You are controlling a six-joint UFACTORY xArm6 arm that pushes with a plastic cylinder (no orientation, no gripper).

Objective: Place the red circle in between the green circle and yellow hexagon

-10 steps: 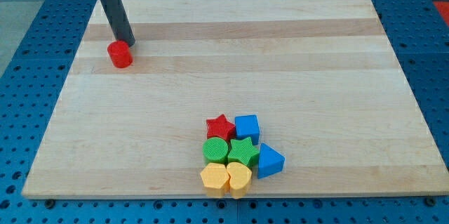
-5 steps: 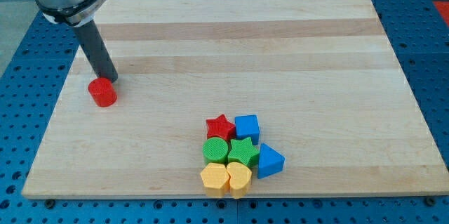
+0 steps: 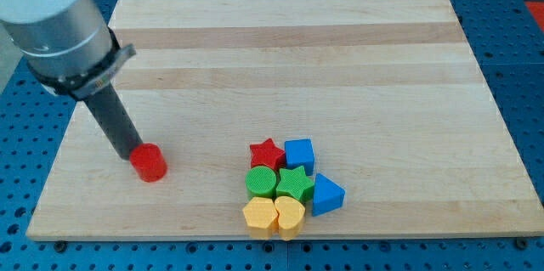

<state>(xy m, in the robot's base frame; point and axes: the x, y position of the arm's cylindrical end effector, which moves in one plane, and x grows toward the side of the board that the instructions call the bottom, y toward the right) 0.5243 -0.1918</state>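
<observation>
The red circle (image 3: 150,162) lies on the wooden board's lower left part. My tip (image 3: 133,155) touches the red circle's upper left side. The green circle (image 3: 261,182) sits in a cluster at the bottom centre, with the yellow hexagon (image 3: 259,216) just below it and touching it. The red circle is well to the left of that cluster, apart from it.
The cluster also holds a red star (image 3: 267,152), a blue cube (image 3: 299,154), a green star (image 3: 294,183), a blue triangle (image 3: 327,194) and a second yellow block (image 3: 290,214). The board's bottom edge (image 3: 272,237) runs close below the yellow blocks.
My tip has pushed the red circle from the board's upper left down and then to the right, toward the cluster. The cluster has not moved.
</observation>
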